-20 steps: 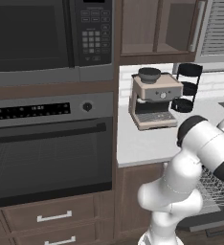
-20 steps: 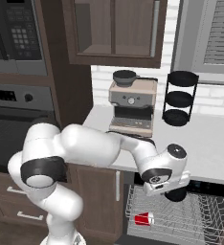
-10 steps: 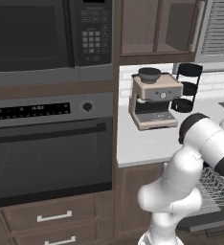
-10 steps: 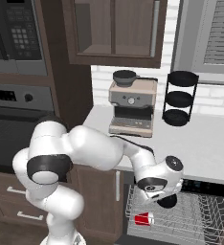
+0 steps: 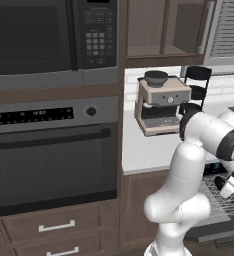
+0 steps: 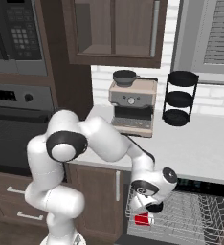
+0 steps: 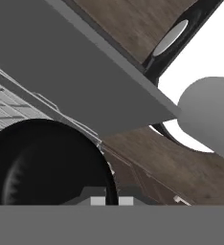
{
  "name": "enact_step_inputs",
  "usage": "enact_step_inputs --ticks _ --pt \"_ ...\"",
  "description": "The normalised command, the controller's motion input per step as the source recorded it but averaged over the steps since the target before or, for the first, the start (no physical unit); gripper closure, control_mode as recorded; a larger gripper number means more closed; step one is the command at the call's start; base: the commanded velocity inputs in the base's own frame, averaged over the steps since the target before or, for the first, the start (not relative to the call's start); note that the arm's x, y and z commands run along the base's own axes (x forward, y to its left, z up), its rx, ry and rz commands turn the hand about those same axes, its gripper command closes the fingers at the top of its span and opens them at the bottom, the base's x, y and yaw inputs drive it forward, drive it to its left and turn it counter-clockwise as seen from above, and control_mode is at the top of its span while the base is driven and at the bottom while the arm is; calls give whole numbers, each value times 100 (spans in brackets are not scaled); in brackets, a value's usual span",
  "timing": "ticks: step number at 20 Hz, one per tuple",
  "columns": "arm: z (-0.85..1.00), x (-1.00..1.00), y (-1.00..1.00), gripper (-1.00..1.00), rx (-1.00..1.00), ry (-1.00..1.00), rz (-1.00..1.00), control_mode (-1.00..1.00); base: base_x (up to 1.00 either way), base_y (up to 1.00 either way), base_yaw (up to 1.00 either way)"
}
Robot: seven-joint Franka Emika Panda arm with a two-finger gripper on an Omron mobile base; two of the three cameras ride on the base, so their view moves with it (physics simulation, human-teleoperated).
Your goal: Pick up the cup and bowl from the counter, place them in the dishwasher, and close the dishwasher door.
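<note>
The white arm reaches down low in front of the open dishwasher (image 6: 190, 210), its hand hanging just over the near left corner of the grey wire rack (image 6: 200, 215); the jaws are closed on the rim of a black bowl and have hold of it; the small bright red cup (image 6: 142, 219) lies in the near left corner of that rack, just below the hand; in the left base view the rack (image 5: 220, 197) shows at the right, partly hidden behind the arm. The smooth light grey-white bench (image 6: 200, 148) runs above the dishwasher, over brown wood cabinets (image 6: 97, 191); on it, to the left and far back against the white tiled wall, stands a beige and steel coffee machine (image 6: 132, 107) with a dark round bowl (image 6: 125, 76) resting on its top; just right of the machine stands a black three-tier wire stand (image 6: 180, 98). Left of the bench is a black glass-fronted oven (image 5: 51, 160), with a black microwave (image 5: 49, 35) above it.
</note>
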Motion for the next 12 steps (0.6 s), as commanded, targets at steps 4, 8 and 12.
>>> enact_step_inputs --ticks 4,8,12 --pt "-32 29 6 100 18 0 5 -100 0 0 0" --pt "-29 19 1 100 18 0 3 -100 0 0 0" --pt "-29 34 0 100 17 0 2 -100 0 0 0"
